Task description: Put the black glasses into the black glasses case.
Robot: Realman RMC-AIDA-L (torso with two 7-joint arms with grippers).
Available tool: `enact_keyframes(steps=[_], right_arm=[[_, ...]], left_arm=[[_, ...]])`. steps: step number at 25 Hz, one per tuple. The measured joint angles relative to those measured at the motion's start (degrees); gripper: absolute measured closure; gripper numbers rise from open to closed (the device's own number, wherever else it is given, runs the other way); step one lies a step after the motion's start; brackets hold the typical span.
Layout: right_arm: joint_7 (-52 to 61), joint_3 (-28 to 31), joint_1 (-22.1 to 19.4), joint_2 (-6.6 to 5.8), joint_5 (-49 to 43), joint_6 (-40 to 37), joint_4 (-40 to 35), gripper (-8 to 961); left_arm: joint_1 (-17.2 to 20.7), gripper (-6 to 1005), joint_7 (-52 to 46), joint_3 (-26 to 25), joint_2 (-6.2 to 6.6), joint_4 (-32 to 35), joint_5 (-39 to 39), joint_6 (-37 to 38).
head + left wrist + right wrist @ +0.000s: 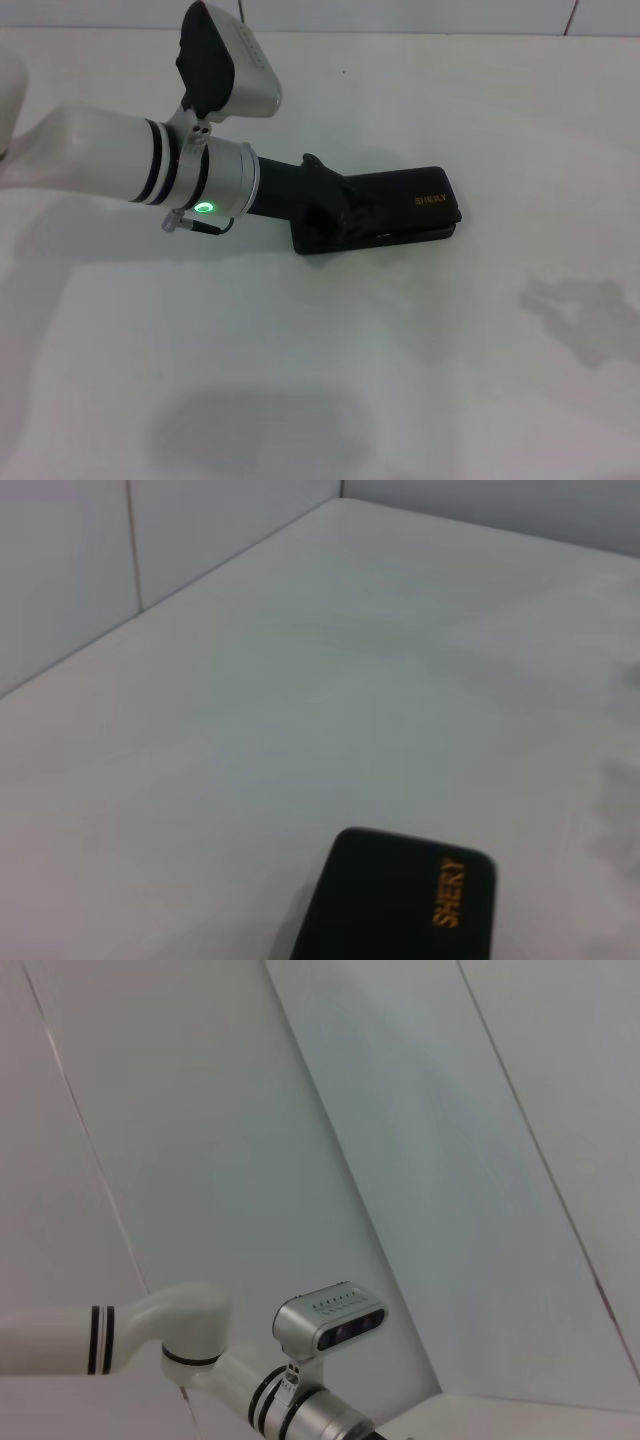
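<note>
The black glasses case (pixel 420 205) lies on the white table right of centre, its lid down or nearly down, gold lettering facing up. My left gripper (pixel 335 208) is moving over the case's left part, black against black. The left wrist view shows the lid's far end with the gold lettering (pixel 400 900). The black glasses are hidden; none show on the table. My right gripper is out of view; its wrist view only shows the left arm (pixel 300 1390) and the wall.
The white table (pixel 300 380) runs to a tiled wall (pixel 60 580) at the back. A faint grey shadow falls on the surface at the right.
</note>
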Motion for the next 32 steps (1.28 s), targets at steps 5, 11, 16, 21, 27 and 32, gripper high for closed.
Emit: enact_keyframes(steps=[5,11,16,21,27,32], right_arm=[[0.0,0.63,-1.12,-0.11,0.02,-1.04,-0.03,754],[0.02,0.68,-1.35,-0.22,0.03,-1.69,-0.7,705],[0.16,-0.29,-1.03,-0.27,0.01,-3.31,-2.9,665],[0.25,-2.06,0.4,-0.19,-0.02,-5.06,-3.74,624],[0.12,-3.71,3.3,0.29,0.56,-6.26,-4.68,414],[-0.76,-6.71,7.34,0.52,2.05,-5.39,-2.7,285]], left_arm=[[3.28,813,-1.11,-0.27,0.01,8.97,-2.26,6.89],[10.62,813,-2.44,-2.26,0.92,21.54,-12.22,21.54],[10.61,797,-2.5,-10.26,1.33,17.02,-15.36,36.5],[12.74,777,9.01,-13.48,1.27,10.7,-16.86,44.62],[14.97,524,14.9,-13.65,2.14,7.05,-18.62,47.48],[14.57,357,15.75,-13.64,4.11,4.5,-18.33,47.67]])
